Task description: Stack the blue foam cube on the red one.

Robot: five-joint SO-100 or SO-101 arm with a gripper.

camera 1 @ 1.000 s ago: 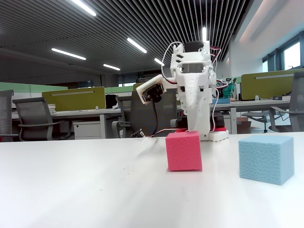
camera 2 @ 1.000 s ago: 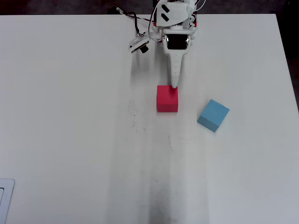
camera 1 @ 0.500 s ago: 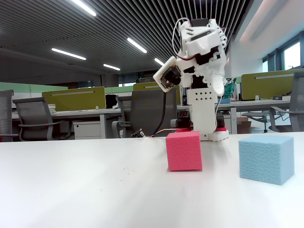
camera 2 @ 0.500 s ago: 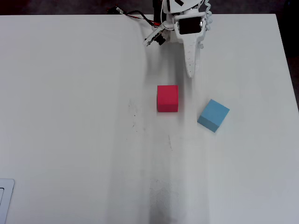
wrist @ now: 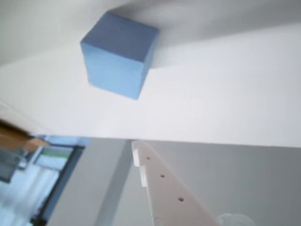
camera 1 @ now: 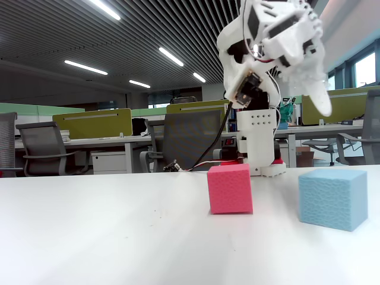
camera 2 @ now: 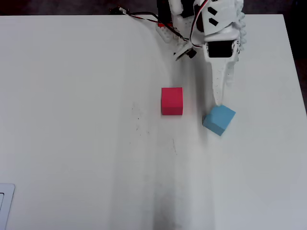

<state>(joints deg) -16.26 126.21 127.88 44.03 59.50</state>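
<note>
Overhead view: blue foam cube (camera 2: 218, 119) just beyond raised gripper (camera 2: 219, 101) tip.

No writing, label, brand, number or sign can be read in any of the views. The faces of the blue foam cube (camera 1: 332, 199) and the red one (camera 1: 230, 189) carry no marks, and the white arm's shells and the worktop (camera 2: 76, 120) show none that are legible.

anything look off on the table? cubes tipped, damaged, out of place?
Nothing stands out. The red cube sits flat and square to the table; the blue cube also sits flat, just rotated relative to it. Both look intact and apart. The tool hangs raised near the blue cube.
</note>
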